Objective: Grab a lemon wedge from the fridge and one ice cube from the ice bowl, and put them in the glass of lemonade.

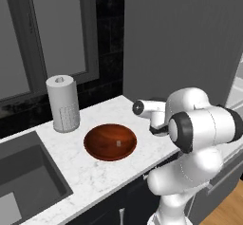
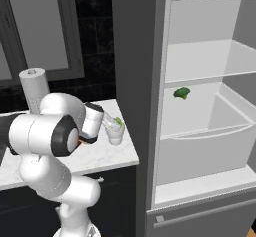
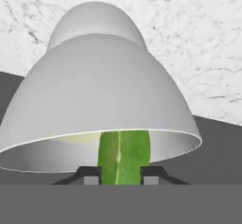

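The glass of lemonade [image 2: 115, 135] stands on the counter's right end beside the fridge [image 2: 136, 81], whose door is open onto white shelves. My gripper [image 2: 111, 124] hangs right over the glass's rim, shut on the green lemon wedge [image 2: 118, 121]. In the hand view the wedge [image 3: 124, 156] sits between my fingertips [image 3: 90, 176], just above the mouth of the glass [image 3: 104, 90]; pale yellow liquid shows inside. The reddish-brown ice bowl [image 1: 94, 135] lies left of my arm, with one ice cube [image 1: 118, 143] in it.
A dark green broccoli-like piece [image 2: 182, 93] rests on a fridge shelf. A paper-towel roll [image 1: 63, 103] stands behind the bowl. A sink [image 1: 23, 181] is sunk into the counter's left end. A window spans the back wall.
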